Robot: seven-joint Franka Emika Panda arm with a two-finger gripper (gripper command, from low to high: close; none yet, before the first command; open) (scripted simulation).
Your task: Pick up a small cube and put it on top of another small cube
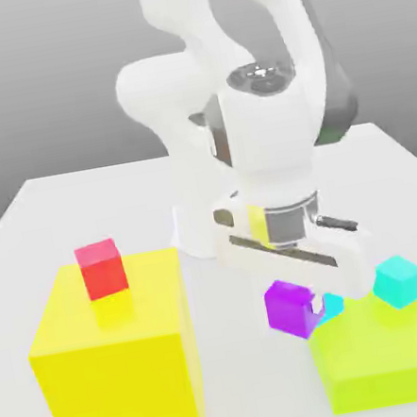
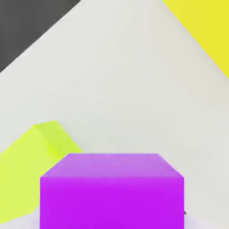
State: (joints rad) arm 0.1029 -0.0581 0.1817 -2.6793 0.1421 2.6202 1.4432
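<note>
Purple cube (image 1: 291, 308) clamped in hand (image 1: 305, 303), fingers closed tight on it, cube held clear of counter (image 1: 50, 210), just beside lime block (image 1: 385, 355) at its edge toward exterior view's left. Hand view: purple cube (image 2: 112, 190) close under camera. One cyan cube (image 1: 398, 280) on lime block's far corner, second cyan cube (image 1: 330, 306) partly hidden behind purple cube. Tall yellow block (image 1: 118, 361) well apart from lime block, toward exterior view's left. Red cube (image 1: 102, 268) on top of yellow block.
</note>
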